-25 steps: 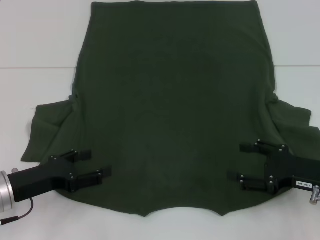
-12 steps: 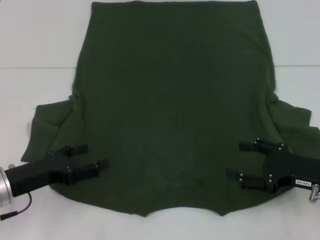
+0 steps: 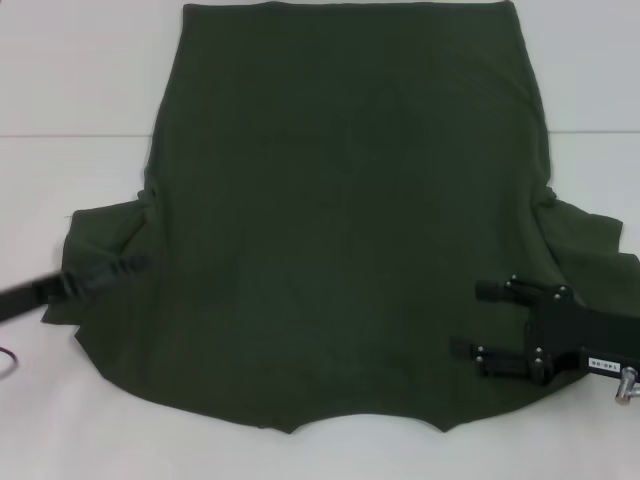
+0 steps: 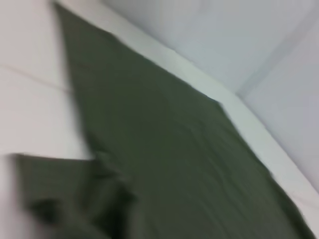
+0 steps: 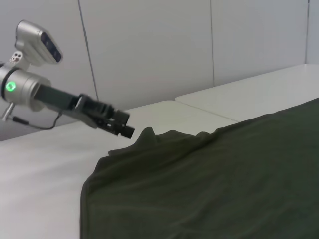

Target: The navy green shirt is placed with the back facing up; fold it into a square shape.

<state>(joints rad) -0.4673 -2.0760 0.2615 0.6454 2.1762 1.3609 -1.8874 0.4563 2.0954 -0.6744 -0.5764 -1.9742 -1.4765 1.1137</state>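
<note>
**Desk:** What does the garment look like, and where does it lie?

**Photographer:** The navy green shirt (image 3: pixel 350 220) lies spread flat, plain side up, on a white table (image 3: pixel 70 80), filling most of the head view. The hem is at the far edge, the collar's curved notch at the near edge. Both short sleeves stick out to the sides; the left sleeve (image 3: pixel 105 245) is rumpled, with a fold lifted at its edge.

**Desk:** And the arms?

**Photographer:** The right gripper (image 3: pixel 480 320) rests over the shirt's near right corner, by the shoulder. Its two black fingers (image 3: pixel 500 291) lie parallel and well apart, pointing toward the shirt's middle, with nothing seen between them. The left gripper (image 3: pixel 125 268) is at the left sleeve, a dark blurred streak in the head view. The right wrist view shows it (image 5: pixel 124 128) just beside the sleeve's raised fold, and its jaws are parted, not pinching cloth.

**Desk:** Anything around the work?

**Photographer:** A seam line crosses the tabletop. Pale wall panels (image 5: pixel 149 50) stand behind it.

**Desk:** Textures?

**Photographer:** The cloth is a matte, dark olive knit with soft ripples near the sleeves. The table is smooth. The left arm has a silver wrist with a green light (image 5: pixel 10 85).
</note>
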